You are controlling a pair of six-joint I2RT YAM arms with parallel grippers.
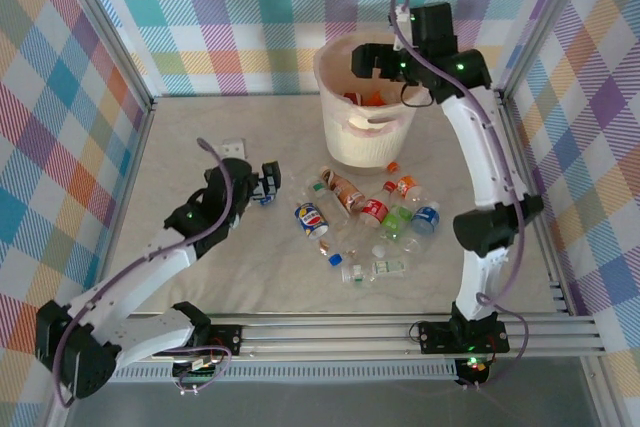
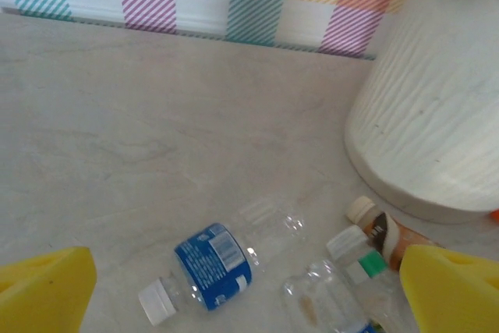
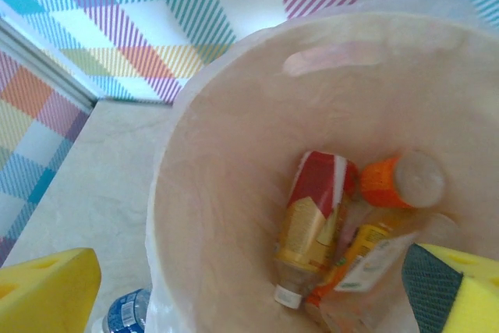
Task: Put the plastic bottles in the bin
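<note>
Plastic bottles (image 1: 370,219) lie crowded on the desk (image 1: 200,147) in front of the bin (image 1: 345,147); right hand (image 1: 378,62) hangs released over the bin; left hand (image 1: 268,185), released, hovers front-left of it; hazard: a skewed pinch could send round bottles rolling; its rim may snag the right hand.

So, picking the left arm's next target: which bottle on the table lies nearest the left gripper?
The blue-labelled bottle with the white cap, at the cluster's left edge, closest to the left gripper; the others lie farther right.
</note>
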